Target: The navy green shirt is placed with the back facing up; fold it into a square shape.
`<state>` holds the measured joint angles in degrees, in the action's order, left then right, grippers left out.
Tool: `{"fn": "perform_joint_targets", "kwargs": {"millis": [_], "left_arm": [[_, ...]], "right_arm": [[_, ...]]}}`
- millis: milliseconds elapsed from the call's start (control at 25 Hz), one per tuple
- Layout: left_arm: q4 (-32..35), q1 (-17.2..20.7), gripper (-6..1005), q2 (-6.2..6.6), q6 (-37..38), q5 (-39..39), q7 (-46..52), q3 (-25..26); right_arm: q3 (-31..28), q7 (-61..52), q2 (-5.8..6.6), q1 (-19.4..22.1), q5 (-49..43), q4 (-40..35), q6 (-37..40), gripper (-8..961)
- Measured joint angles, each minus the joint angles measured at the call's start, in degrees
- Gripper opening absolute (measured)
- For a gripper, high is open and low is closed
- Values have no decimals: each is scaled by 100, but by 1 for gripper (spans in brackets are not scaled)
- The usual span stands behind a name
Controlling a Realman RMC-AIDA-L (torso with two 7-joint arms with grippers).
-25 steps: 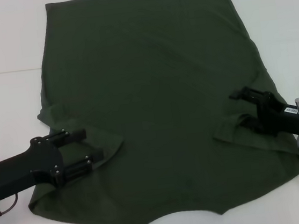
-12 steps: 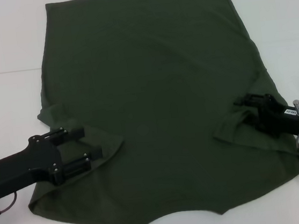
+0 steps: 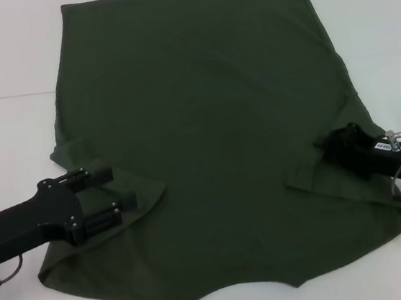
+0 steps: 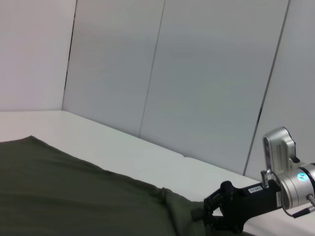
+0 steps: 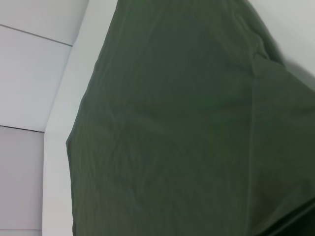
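Right gripper [image 3: 332, 142] at right sleeve, jaws state unclear; left gripper [image 3: 108, 193] jaws spread over shirt [image 3: 204, 120].

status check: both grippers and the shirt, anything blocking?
Left gripper open over the folded-in left sleeve. Right gripper at the right sleeve, finger state unclear. Plain dark olive-green short-sleeved shirt flat on the white table, both sleeves tucked inward. No obstruction seen.

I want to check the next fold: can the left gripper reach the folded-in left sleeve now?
Probably yes: the left gripper is open over that sleeve of the navy green shirt, nothing between them.
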<state>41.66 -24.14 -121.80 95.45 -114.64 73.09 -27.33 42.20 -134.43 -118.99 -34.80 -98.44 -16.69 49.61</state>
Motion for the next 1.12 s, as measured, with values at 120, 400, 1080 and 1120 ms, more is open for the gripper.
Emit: {"fn": "perform_joint_targets", "kwargs": {"millis": [120,400,1080,1120], "left_arm": [[-6,5,700,0,0,40,-5,0],[-18,41,700,-1,0,43,-6,0],[6,100,699,-40,92,100,21,0],[6,107,699,-41,93,100,21,0]], "right_arm": [[53,51,-1,-35,0,-5,-8,312],[567,76,107,-268,-83,-59,-160,36],[746,-1134,499,-760,-2142,-1006,368,37],[746,-1216,514,-791,-2280,-1070,433,37]]}}
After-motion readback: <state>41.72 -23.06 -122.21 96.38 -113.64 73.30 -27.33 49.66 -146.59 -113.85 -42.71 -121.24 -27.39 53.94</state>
